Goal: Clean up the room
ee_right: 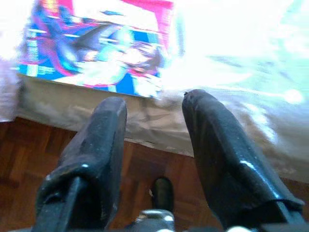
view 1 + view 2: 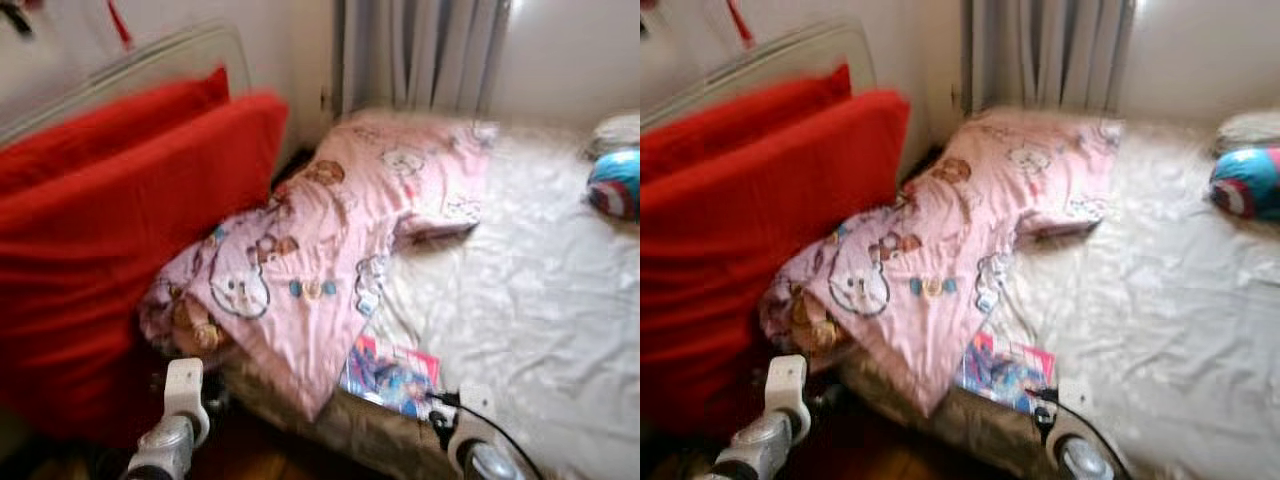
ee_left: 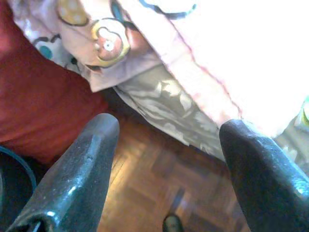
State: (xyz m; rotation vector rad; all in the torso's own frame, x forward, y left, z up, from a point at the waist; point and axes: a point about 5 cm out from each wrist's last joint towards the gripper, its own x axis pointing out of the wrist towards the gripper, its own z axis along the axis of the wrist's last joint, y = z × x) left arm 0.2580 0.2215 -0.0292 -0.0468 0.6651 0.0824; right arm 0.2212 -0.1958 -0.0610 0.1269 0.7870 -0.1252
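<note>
Both hands are found empty and released. Left hand (image 3: 166, 159) is held low over the wooden parquet floor (image 3: 159, 188) at the near edge of the bed, its two black fingers (image 3: 82, 169) spread wide and grasping nothing; the pink cartoon-printed duvet (image 2: 320, 250) hangs over the mattress edge just ahead of it. Right hand (image 1: 154, 145) is likewise parted and unloaded, held just short of the bed edge, with the colourful glossy magazine (image 2: 392, 375) lying on the mattress close beyond its fingertips.

Progress on the tidying is judged to be at an early stage. Nothing has been picked up. The duvet is noted as crumpled and bunched across the left part of the bed, partly draped over the side and pressed against the large red padded cushion (image 2: 110, 250) leaning beside the bed. The white wrinkled bed sheet (image 2: 530, 300) is left unsmoothed. A round blue, red and white plush item (image 2: 615, 185) rests near the far right of the bed.

Remaining work, as judged: the magazine to be removed, the duvet to be straightened, loose items to be put away.
</note>
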